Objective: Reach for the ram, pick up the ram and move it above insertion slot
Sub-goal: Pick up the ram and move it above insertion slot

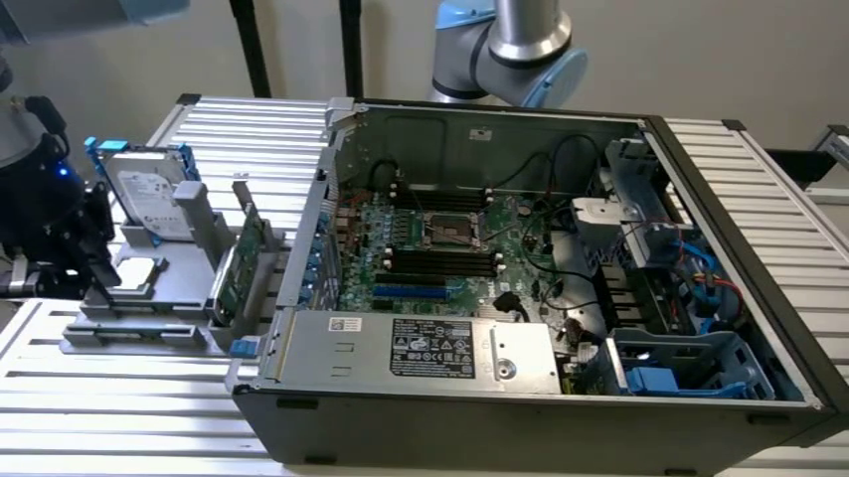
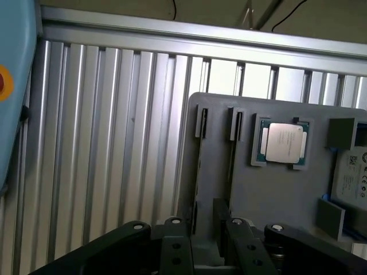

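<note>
A grey holder lies on the slatted table. Two thin dark boards stand on edge in its slots, one in line with the gap between my fingers, the other beside it. I cannot tell which one is the ram. My gripper hangs above the holder's near end, open, with nothing in it. In the exterior view its dark body is at the left edge, next to the holder, where a green board stands upright. The black memory slots lie on the motherboard inside the open case.
A CPU and a hard drive sit on the holder. The open computer case stands at the exterior view's right, with its power supply at the front. A robot arm joint hangs behind the case.
</note>
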